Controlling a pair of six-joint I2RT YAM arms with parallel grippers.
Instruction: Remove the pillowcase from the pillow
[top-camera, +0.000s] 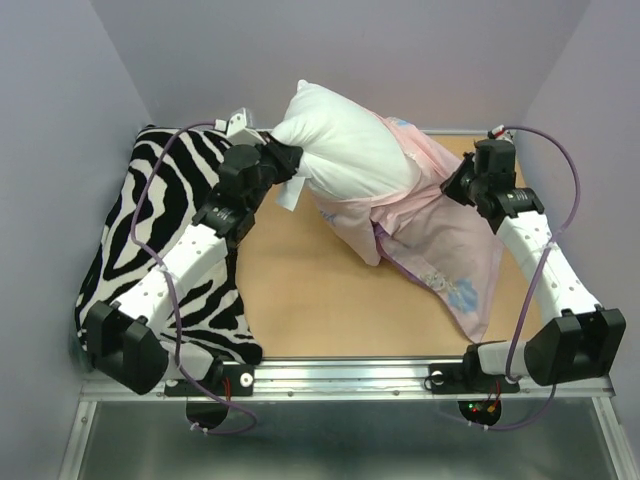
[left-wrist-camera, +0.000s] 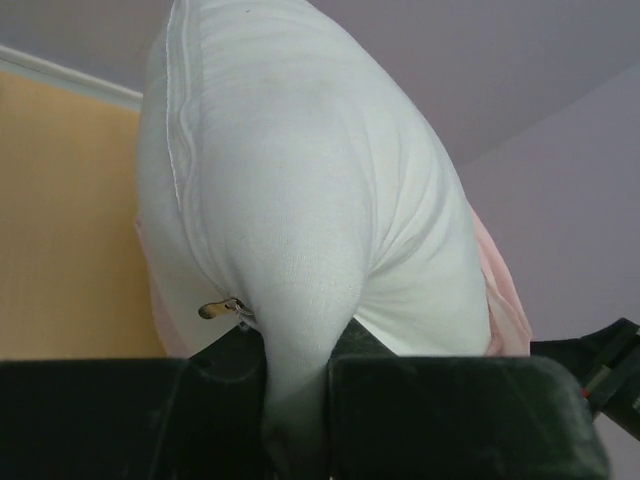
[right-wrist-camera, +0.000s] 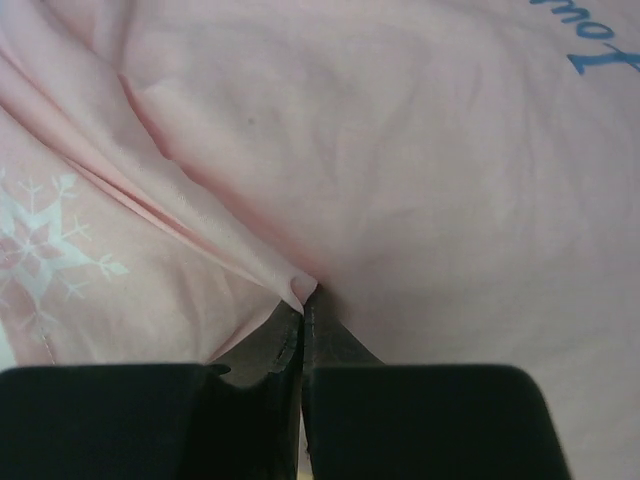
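The white pillow (top-camera: 345, 145) is lifted at the back middle of the table, more than half of it out of the pillowcase (top-camera: 440, 235). The pillowcase, its pale pink printed side showing, hangs round the pillow's lower end and trails toward the front right. My left gripper (top-camera: 288, 160) is shut on the pillow's left corner; in the left wrist view a bunch of the pillow (left-wrist-camera: 300, 200) sits between the jaws. My right gripper (top-camera: 452, 186) is shut on a fold of the pillowcase (right-wrist-camera: 300, 290), its fabric filling the right wrist view.
A black-and-white zebra-striped pillow (top-camera: 150, 250) lies along the table's left side under my left arm. The wooden tabletop (top-camera: 300, 300) shows in the middle. Purple walls stand close at the back and both sides. A metal rail (top-camera: 350, 375) runs along the front edge.
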